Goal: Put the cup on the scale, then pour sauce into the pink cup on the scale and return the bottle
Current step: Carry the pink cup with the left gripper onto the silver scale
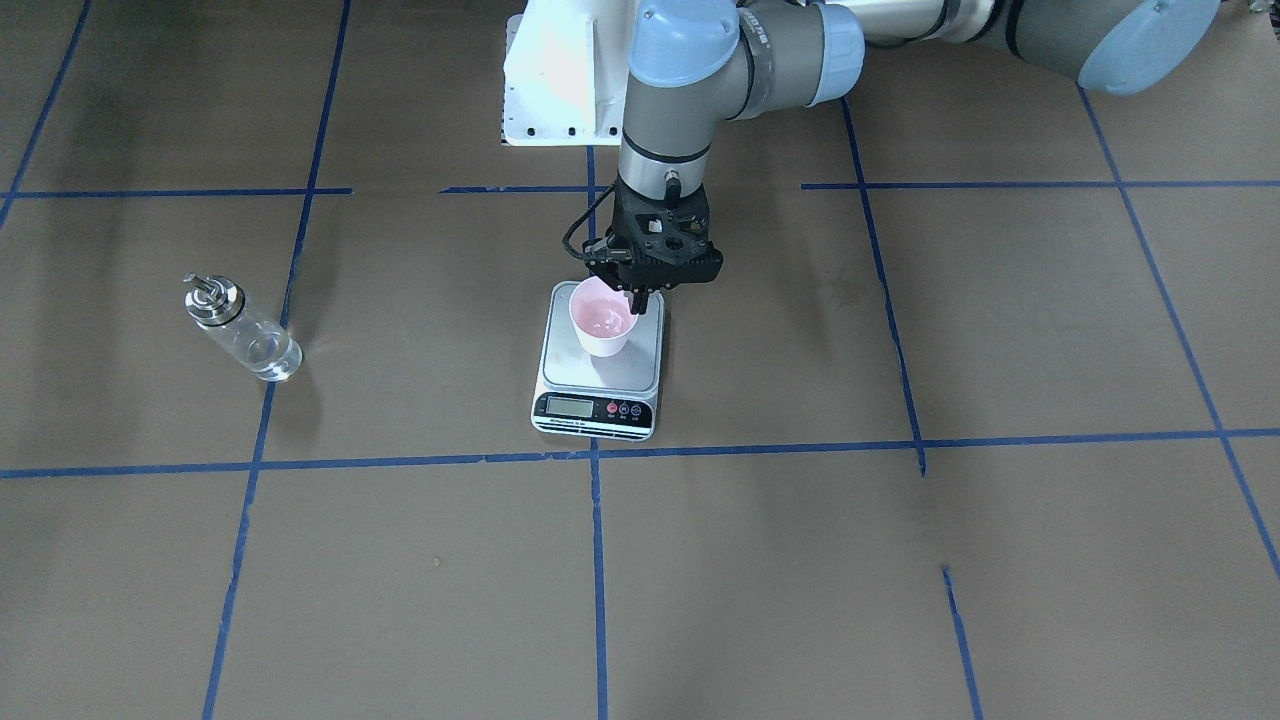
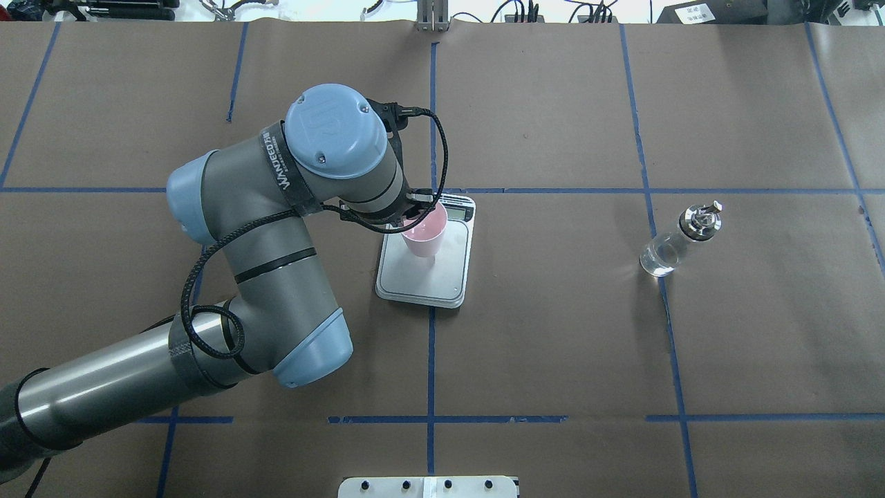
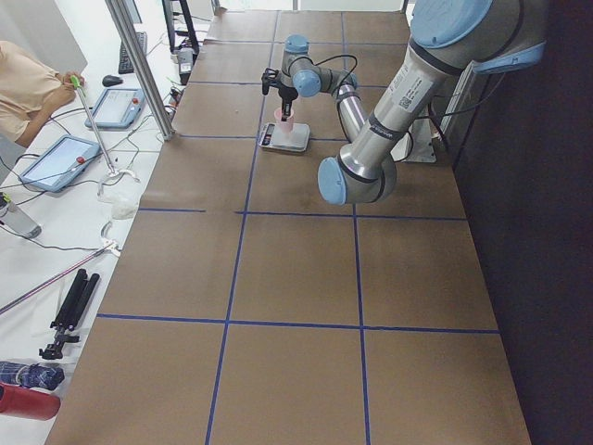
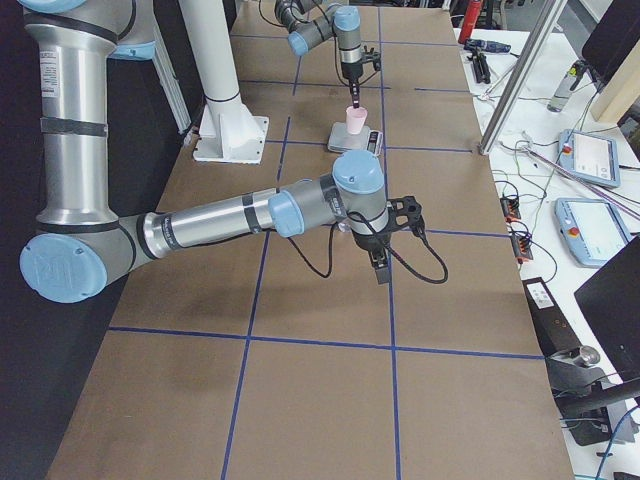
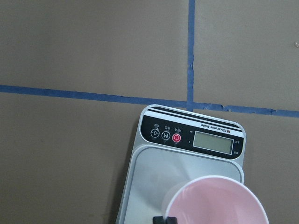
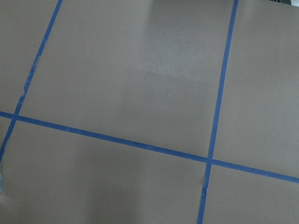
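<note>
The pale pink cup (image 1: 602,320) stands upright on the steel platform of the scale (image 1: 578,368), towards the robot's side; I cannot tell if its base fully rests. My left gripper (image 1: 638,298) comes straight down and is shut on the cup's rim. The left wrist view shows the fingertips (image 5: 166,219) pinching the rim of the cup (image 5: 217,203) over the scale (image 5: 154,168). The clear glass bottle (image 2: 677,238) with its metal collar stands alone far to the robot's right. My right gripper (image 4: 378,262) hangs over bare paper; I cannot tell its state.
Brown paper with blue tape lines (image 2: 431,346) covers the table. The white robot base (image 1: 555,80) stands behind the scale. Operators' tablets and cables (image 4: 590,160) lie beyond the table's far edge. The left arm's elbow (image 2: 276,277) hangs over the table left of the scale.
</note>
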Motion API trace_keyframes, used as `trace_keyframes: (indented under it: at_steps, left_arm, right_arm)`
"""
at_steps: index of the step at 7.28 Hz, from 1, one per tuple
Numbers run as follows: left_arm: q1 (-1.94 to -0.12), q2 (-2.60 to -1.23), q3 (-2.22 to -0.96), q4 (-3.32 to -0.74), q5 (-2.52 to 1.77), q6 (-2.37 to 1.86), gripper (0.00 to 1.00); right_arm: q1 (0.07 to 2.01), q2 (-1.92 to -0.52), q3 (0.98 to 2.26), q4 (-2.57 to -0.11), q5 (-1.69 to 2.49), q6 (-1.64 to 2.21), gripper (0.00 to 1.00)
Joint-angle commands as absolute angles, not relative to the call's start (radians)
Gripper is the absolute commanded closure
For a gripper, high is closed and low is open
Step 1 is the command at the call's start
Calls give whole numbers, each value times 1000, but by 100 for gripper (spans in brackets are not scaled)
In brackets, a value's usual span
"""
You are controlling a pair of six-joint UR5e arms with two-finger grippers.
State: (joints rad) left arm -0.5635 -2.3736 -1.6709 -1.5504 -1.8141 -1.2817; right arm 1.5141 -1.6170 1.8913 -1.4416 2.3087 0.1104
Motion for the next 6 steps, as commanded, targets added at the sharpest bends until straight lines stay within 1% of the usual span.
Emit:
trace_keyframes:
  at_steps: [1, 2, 3, 4, 5, 6]
  left_arm:
    - [-557, -2375, -1645, -1581, -1809, -1279, 91]
    - [-557, -2372, -1644, -1582, -1807, -1276, 90]
    - [-557, -2370, -1644, -1582, -1807, -1275, 87]
    - [-557, -2368, -1644, -1582, -1807, -1275, 76]
    - [-555, -2368, -1646, -1582, -1807, -1273, 60]
    - [-557, -2368, -1646, -1582, -1807, -1272, 53]
  right_arm:
    - [1514, -1617, 1890, -1442, 2309, 110, 0]
    - [1514, -1617, 1890, -1442, 2309, 110, 0]
    - [1514, -1617, 1890, -1442, 2309, 110, 0]
    - [1514, -1615, 1888, -1442, 2309, 110, 0]
    - [1514, -1617, 1888, -1442, 2309, 110, 0]
    - [1514, -1617, 1888, -1442, 2309, 110, 0]
